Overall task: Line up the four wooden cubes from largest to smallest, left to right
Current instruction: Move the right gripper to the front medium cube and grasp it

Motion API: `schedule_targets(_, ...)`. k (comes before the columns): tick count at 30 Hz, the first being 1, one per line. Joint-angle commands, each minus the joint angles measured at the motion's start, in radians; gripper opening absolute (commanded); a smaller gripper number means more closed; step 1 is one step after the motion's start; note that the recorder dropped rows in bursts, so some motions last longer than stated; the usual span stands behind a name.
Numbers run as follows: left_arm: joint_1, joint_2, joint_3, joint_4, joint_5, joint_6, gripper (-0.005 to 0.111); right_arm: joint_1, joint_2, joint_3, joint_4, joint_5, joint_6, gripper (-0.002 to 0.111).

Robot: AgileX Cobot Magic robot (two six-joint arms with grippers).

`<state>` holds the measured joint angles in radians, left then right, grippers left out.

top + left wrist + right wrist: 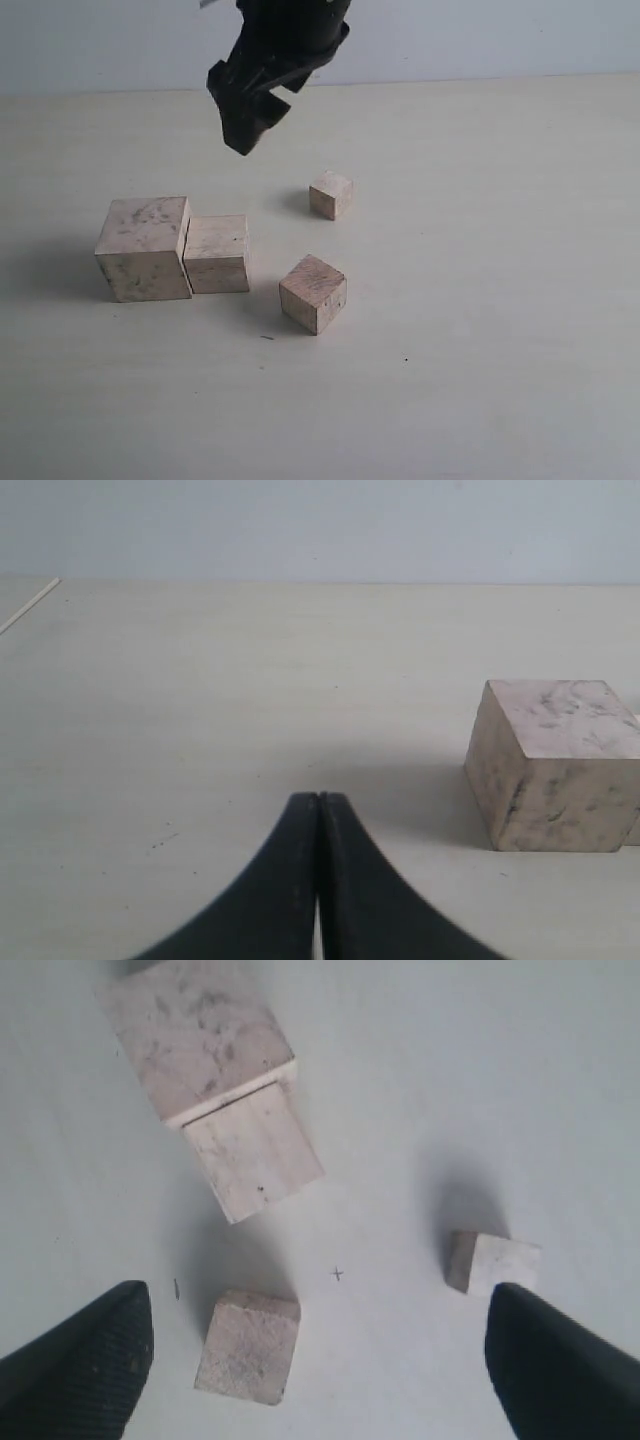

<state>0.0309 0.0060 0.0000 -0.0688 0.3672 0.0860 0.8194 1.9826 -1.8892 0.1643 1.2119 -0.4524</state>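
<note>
Pale tabletop (500, 400) | smudged largest light-wood cube (145, 248) starts row, second-largest cube (217, 253) touching | mid-sized cube (313, 293), smallest cube (331, 194) apart, unplaced | right gripper (318, 1292) spread; left gripper (318, 800) clenched empty

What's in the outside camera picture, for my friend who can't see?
Four wooden cubes sit on a pale table: the biggest cube, at left, touches the second-biggest cube; the third cube sits turned, apart on the right; the smallest cube is farther back. A black gripper hangs above.
</note>
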Motion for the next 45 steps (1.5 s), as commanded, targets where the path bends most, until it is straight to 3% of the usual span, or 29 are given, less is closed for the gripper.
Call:
schedule_targets(1, 0.005, -0.006, 0.0, 0.002, -0.011, -0.007, 0.0, -0.006, -0.003, 0.117, -0.052, 0.009, 0.036, 0.084)
schedule_targets(6, 0.005, -0.006, 0.0, 0.002, -0.011, -0.007, 0.0, -0.006, -0.003, 0.265, -0.137, 0.009, 0.097, 0.084)
schedule_targets(16, 0.005, -0.006, 0.0, 0.002, -0.011, -0.007, 0.0, -0.006, -0.001, 0.426, -0.054, -0.163, 0.116, 0.084)
schedule_targets(20, 0.005, -0.006, 0.0, 0.002, -0.011, -0.007, 0.0, -0.006, 0.014, 0.437, 0.031, -0.213, 0.116, 0.084)
schedule_targets(38, 0.005, -0.006, 0.0, 0.002, -0.011, -0.007, 0.0, -0.006, 0.146, 0.437, -0.007, -0.242, 0.114, 0.083)
schedule_targets(40, 0.005, -0.006, 0.0, 0.002, -0.011, -0.007, 0.0, -0.006, 0.147, 0.437, -0.007, -0.242, 0.114, 0.074)
schedule_targets(42, 0.005, -0.006, 0.0, 0.002, -0.011, -0.007, 0.0, -0.006, 0.145, 0.437, -0.007, -0.239, 0.114, 0.057)
schedule_targets(45, 0.005, -0.006, 0.0, 0.002, -0.011, -0.007, 0.0, -0.008, 0.145, 0.437, -0.017, -0.239, 0.112, 0.021)
